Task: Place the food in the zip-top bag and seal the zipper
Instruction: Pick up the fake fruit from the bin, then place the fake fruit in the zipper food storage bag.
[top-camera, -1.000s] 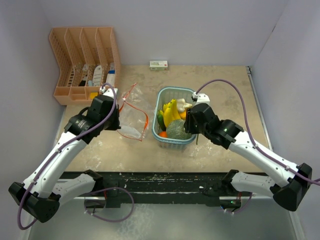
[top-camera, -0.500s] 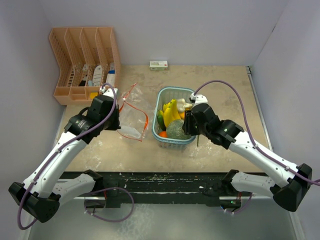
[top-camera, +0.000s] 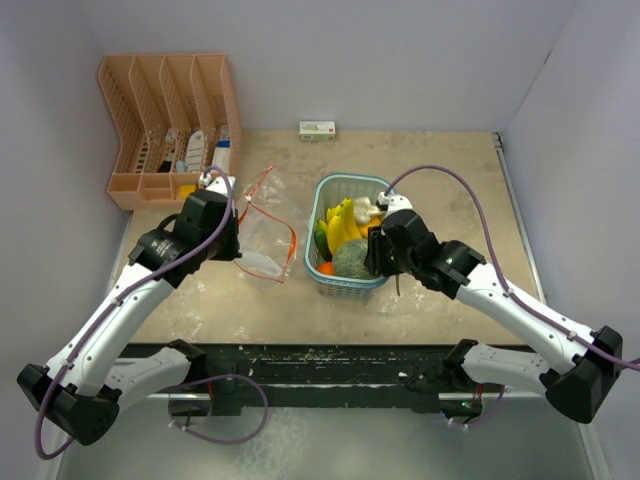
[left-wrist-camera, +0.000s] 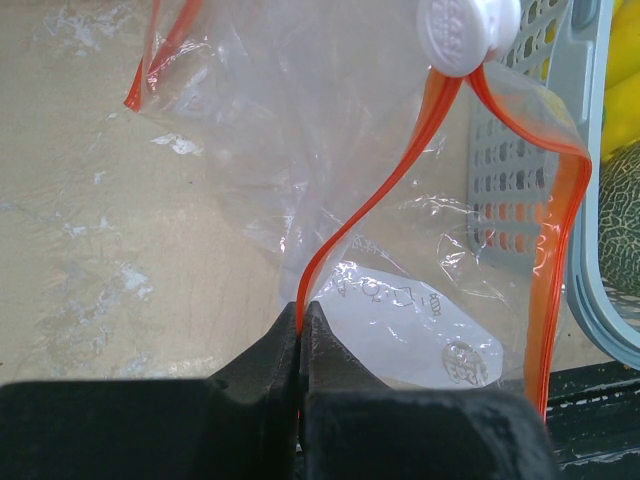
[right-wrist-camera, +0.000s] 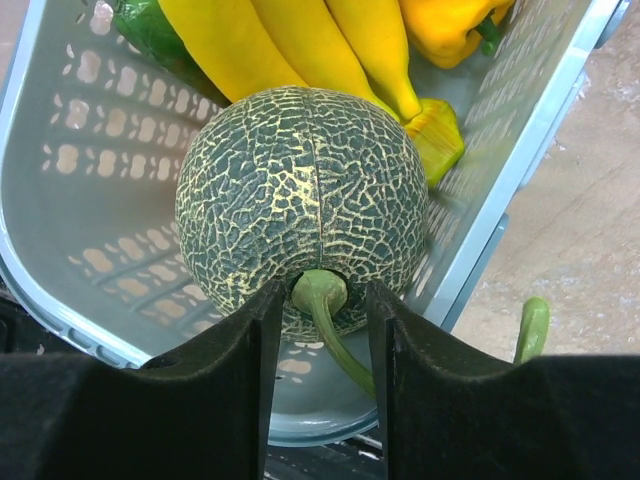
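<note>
The food lies in a light blue mesh basket (top-camera: 352, 181): a round green netted melon (right-wrist-camera: 300, 190), yellow bananas (right-wrist-camera: 310, 40), a long green vegetable (right-wrist-camera: 150, 30) and a small orange fruit (top-camera: 326, 268). My right gripper (right-wrist-camera: 322, 295) is open low over the basket's near end. Its fingers stand on either side of the melon's green stem (right-wrist-camera: 325, 300) without touching it. The clear zip-top bag (left-wrist-camera: 400, 300) with an orange zipper stands open left of the basket. My left gripper (left-wrist-camera: 300, 310) is shut on one zipper strip, and the white slider (left-wrist-camera: 465, 30) sits at the far end.
A peach desk organizer (top-camera: 170, 120) stands at the back left, and a small box (top-camera: 317, 130) lies against the back wall. A yellow pepper (right-wrist-camera: 450, 20) is also in the basket. Walls close in on the left, back and right.
My right gripper has shifted slightly nearer and lower onto the melon. The left arm and the bag have not moved.
</note>
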